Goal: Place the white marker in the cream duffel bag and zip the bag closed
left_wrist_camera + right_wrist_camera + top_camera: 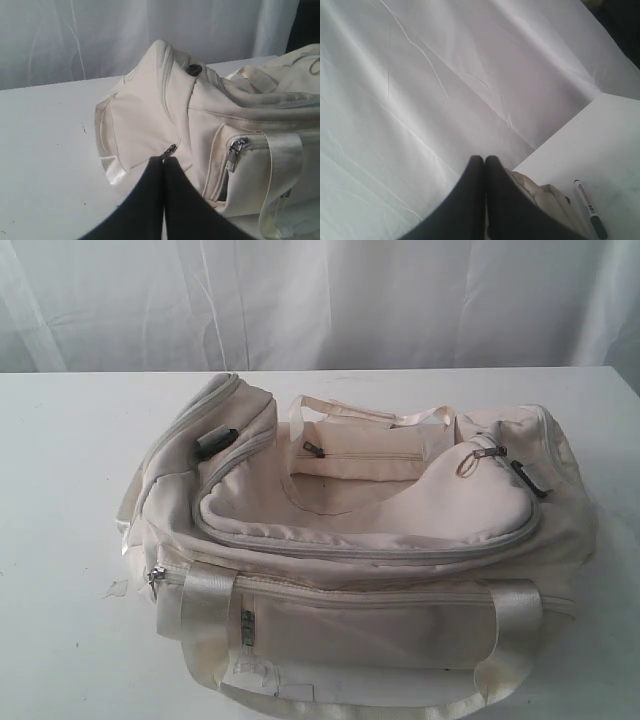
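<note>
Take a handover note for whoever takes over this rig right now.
Left tool: shut, empty, pointed at the end of the cream duffel bag.
Right tool: shut, empty.
The white marker lies on the table beside the bag, not in it.
Top flap looks zipped.
Done: nothing yet.
Left: unzip, pick up marker, drop it in, zip closed.

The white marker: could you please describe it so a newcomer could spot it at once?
On the white table, find the cream duffel bag. The white marker lies flat beside it. Its slim white barrel and dark cap set it apart from the soft fabric.
</note>
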`<state>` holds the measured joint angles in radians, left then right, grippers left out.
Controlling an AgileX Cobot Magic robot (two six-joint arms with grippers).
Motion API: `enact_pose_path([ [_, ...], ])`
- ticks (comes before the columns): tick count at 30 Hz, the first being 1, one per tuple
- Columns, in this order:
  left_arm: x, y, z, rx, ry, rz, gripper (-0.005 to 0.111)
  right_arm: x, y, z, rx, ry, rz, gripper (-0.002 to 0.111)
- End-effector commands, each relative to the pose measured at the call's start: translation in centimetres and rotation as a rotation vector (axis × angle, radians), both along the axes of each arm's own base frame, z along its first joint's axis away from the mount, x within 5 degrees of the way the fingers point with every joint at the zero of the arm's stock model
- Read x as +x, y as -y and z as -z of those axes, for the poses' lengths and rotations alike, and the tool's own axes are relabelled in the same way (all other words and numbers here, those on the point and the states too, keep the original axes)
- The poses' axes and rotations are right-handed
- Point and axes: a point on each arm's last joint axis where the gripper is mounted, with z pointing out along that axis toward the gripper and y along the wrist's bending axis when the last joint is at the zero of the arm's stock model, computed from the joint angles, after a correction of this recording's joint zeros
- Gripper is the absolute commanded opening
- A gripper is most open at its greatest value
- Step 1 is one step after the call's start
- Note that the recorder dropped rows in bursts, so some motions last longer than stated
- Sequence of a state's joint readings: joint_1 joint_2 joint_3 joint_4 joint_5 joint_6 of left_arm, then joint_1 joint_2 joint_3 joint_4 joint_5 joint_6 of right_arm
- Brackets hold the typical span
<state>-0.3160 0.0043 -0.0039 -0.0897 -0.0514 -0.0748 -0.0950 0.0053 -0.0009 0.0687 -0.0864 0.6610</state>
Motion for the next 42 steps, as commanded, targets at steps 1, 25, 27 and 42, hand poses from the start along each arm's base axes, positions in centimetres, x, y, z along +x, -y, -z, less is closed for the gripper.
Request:
enact_pose_path([
  [1,0.0,0.0,-0.2,-0.124,-0.011,-0.014,0.0,-0.1,0.0,-0.2,-0.011,0.021,0.006,0.0],
  [25,0.1,-0.2,-1.3,-0.46,0.001,-0.027,0.0,-0.7,0.2,-2.1,0.126,0.261,-0.012,0.0],
  [27,0.0,-0.3,-1.9,-0.519,0.009,-0.021,0.0,-0.7,0.1,-2.3,0.122,0.231,-0.019,0.0],
  [42,-2.4,-1.3,-9.0,-0.358,-0.005,-0.067,0.0,0.0,-1.0,-10.5,-0.331,-0.317,-0.098,0.0],
])
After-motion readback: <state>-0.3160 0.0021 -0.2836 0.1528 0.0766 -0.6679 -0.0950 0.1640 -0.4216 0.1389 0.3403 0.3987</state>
